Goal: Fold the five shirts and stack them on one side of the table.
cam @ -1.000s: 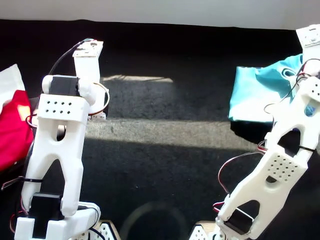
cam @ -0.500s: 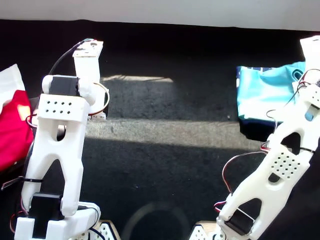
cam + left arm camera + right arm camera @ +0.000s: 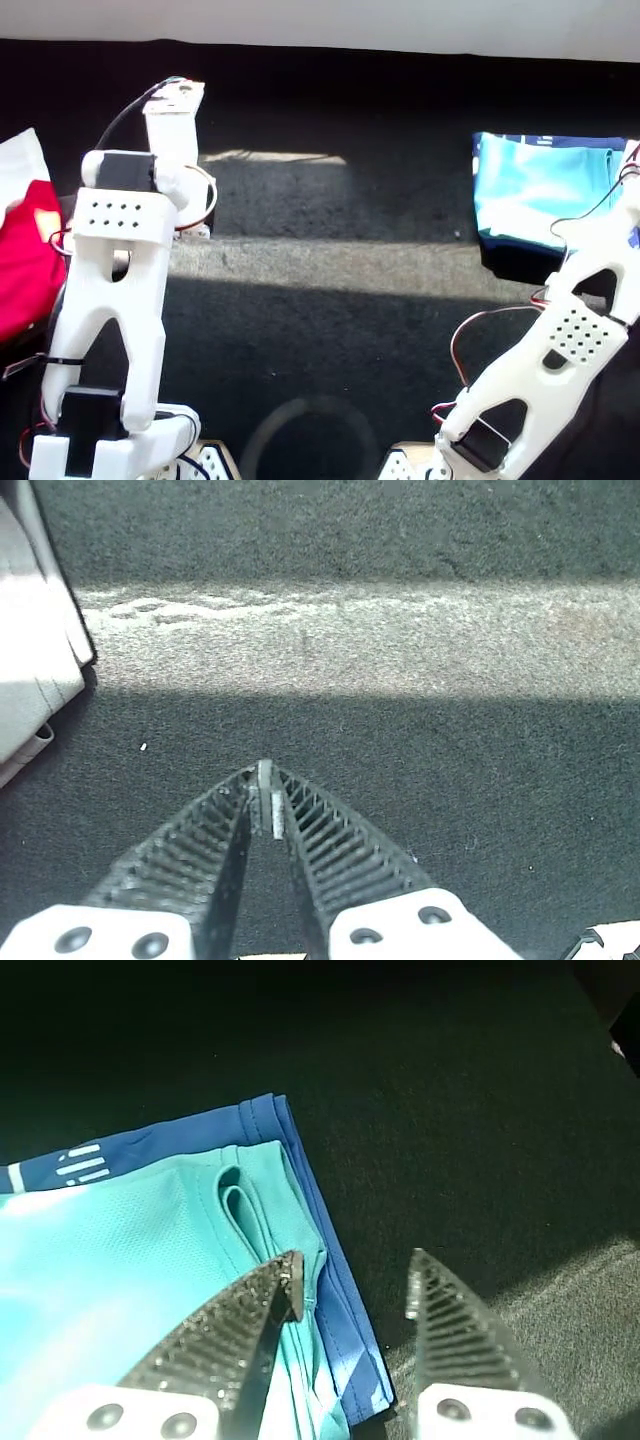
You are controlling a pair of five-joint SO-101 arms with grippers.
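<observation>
A folded teal shirt [image 3: 545, 195] lies flat at the table's right side, on top of a dark blue shirt [image 3: 565, 142] whose edge peeks out. In the right wrist view my right gripper [image 3: 352, 1285] is open just above the corner of the teal shirt [image 3: 130, 1270] and the blue shirt [image 3: 335, 1310], holding nothing. At the left edge lie a red shirt [image 3: 25, 255] and a white shirt [image 3: 18, 165]. My left gripper [image 3: 265, 802] is shut and empty over the bare mat, beside a grey shirt [image 3: 30, 670].
The black table mat [image 3: 330, 330] has a sunlit band across its middle. The left arm [image 3: 115, 290] stands upright at the front left. The right arm [image 3: 560, 350] leans toward the right edge.
The teal shirt, raised and rumpled at its right side a second ago, now lies flat. The right arm has swung to the right. The left arm has not moved.
</observation>
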